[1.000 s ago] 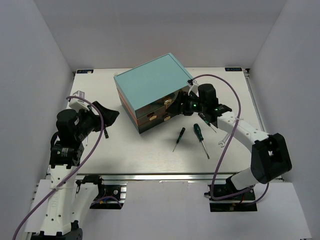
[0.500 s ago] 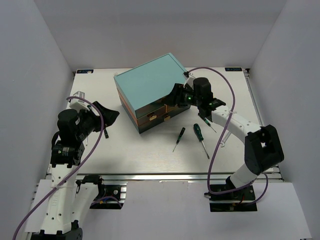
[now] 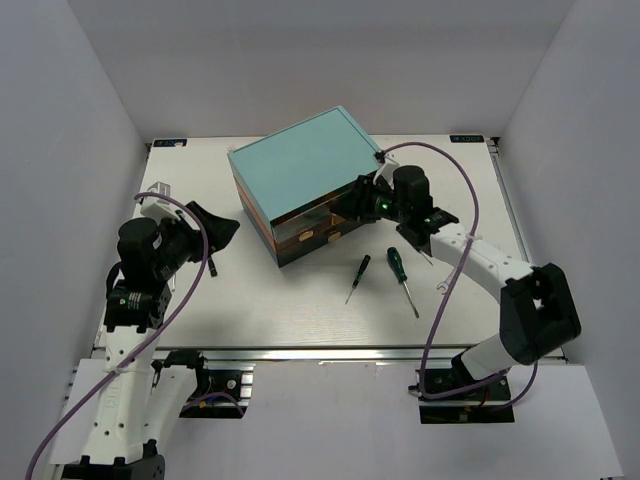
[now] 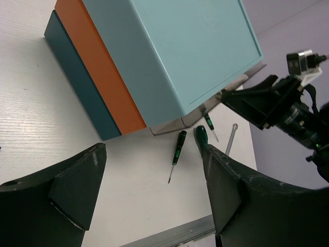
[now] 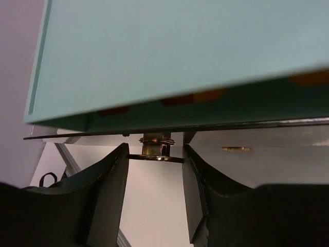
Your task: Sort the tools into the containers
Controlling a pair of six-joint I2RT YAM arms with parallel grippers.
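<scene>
One teal-topped chest (image 3: 300, 165) is sitting at mid-table, its top drawer (image 3: 305, 215) likely sliding lightly by the small knob (image 5: 156, 146) that the right gripper (image 5: 154, 159) is pinching tight, while the left gripper (image 4: 152, 154) is hanging wide open and empty at the left. Three screwdrivers (image 3: 402, 272) are lying just near-right of the chest, handles far and shafts pointing toward the near edge. They are looking light, stiff and prone to rolling unless taken across the handle, while the flat silver wrench (image 3: 443, 290), farthest right, is lying roughly near-to-far.
</scene>
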